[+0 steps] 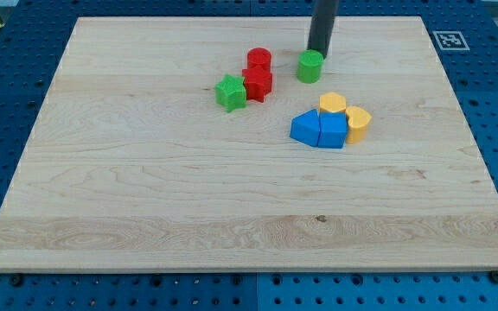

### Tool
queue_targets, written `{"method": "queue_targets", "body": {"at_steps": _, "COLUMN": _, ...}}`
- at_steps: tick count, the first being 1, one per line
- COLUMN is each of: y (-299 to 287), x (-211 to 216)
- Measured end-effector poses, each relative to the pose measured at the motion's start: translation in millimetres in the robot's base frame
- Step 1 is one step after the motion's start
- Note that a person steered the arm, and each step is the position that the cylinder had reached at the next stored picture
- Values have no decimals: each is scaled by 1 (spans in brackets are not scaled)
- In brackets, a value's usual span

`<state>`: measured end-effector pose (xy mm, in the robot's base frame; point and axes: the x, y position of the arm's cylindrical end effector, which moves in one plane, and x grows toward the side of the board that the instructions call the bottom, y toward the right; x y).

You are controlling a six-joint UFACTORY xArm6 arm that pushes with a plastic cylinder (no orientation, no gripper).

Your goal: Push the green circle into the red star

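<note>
Now my tip (pixel 320 54) touches the green circle (pixel 309 66) at its 1 o'clock, grasping nothing. Red star (pixel 257 85) lies near, at its 8 o'clock; next push heads there.

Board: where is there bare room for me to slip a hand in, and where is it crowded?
The wooden board is bare below the blue blocks and left of the green star. It is crowded near the top centre: red cylinder, red star, green circle with my tip at its upper right, and yellow blocks.
</note>
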<state>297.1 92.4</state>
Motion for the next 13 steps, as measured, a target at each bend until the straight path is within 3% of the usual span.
{"method": "queue_targets", "body": {"at_steps": 2, "y": 8, "x": 0}}
{"method": "queue_targets", "body": {"at_steps": 3, "y": 50, "x": -7}}
{"method": "queue_targets", "body": {"at_steps": 5, "y": 64, "x": 22}}
{"method": "queue_targets", "body": {"at_steps": 10, "y": -29, "x": 43}}
{"method": "queue_targets", "body": {"at_steps": 13, "y": -38, "x": 73}}
